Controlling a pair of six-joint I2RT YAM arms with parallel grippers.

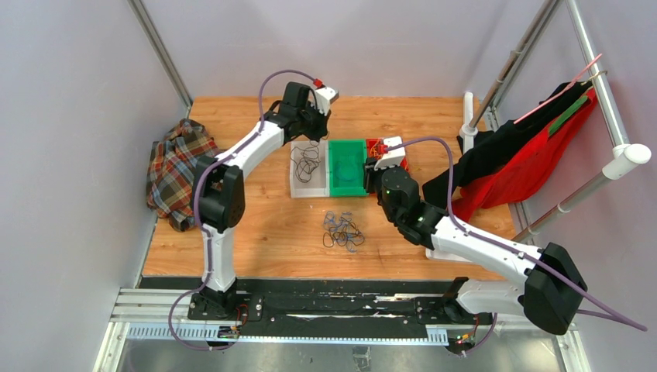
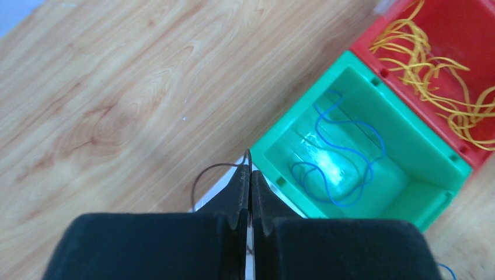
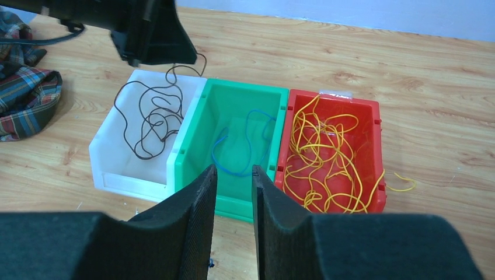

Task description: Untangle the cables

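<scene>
Three bins stand side by side. The white bin [image 3: 105, 153] holds black cables [image 3: 149, 125], the green bin [image 3: 198, 134] a blue cable [image 3: 236, 153], and the red bin [image 3: 373, 146] yellow cables [image 3: 327, 154]. My left gripper [image 2: 250, 169] hovers over the white bin's far edge, shut on a black cable [image 2: 201, 175] that loops out from its tips and hangs into the bin. My right gripper [image 3: 233, 172] stands open and empty in front of the green bin. A tangle of blue and black cables [image 1: 343, 230] lies on the table nearer the arms.
A plaid cloth [image 1: 178, 170] lies at the table's left edge. Red and black garments [image 1: 527, 155] hang on a rack at the right. The end of one yellow cable [image 3: 403, 185] hangs over the red bin's rim, out over the wood.
</scene>
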